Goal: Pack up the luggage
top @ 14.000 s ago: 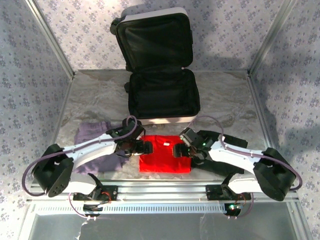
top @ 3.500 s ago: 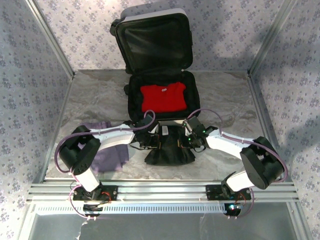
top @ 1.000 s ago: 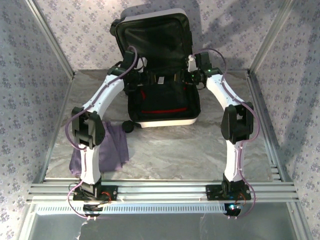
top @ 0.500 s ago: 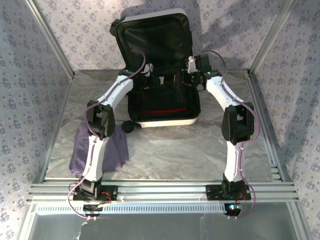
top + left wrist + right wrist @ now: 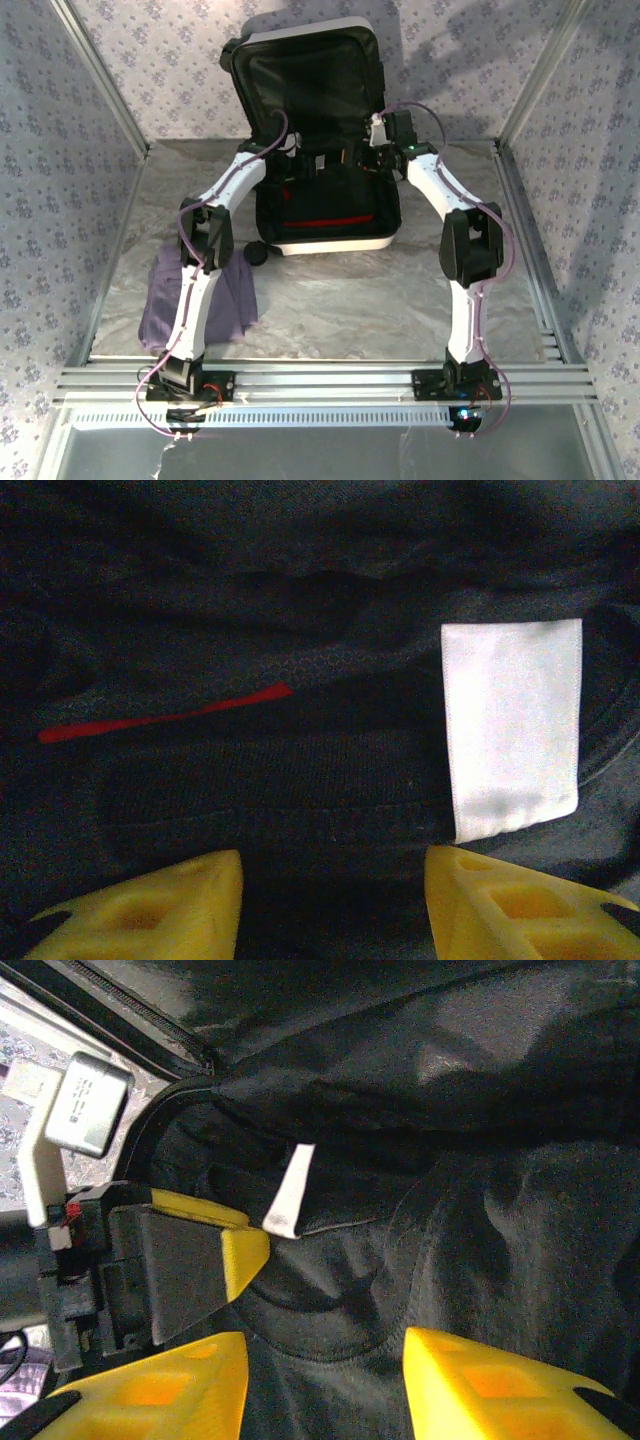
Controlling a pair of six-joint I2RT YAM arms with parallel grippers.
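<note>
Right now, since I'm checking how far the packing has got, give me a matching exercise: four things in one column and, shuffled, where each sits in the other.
Things
1. purple garment
2. black garment
3. red garment
4. luggage lid

Places
A. standing open at the back of the table
B. on the table beside the left arm
C. on top, in the lower half of the luggage
D. a thin strip showing beneath black cloth

Pairs: 1-B, 2-C, 3-D, 4-A
</note>
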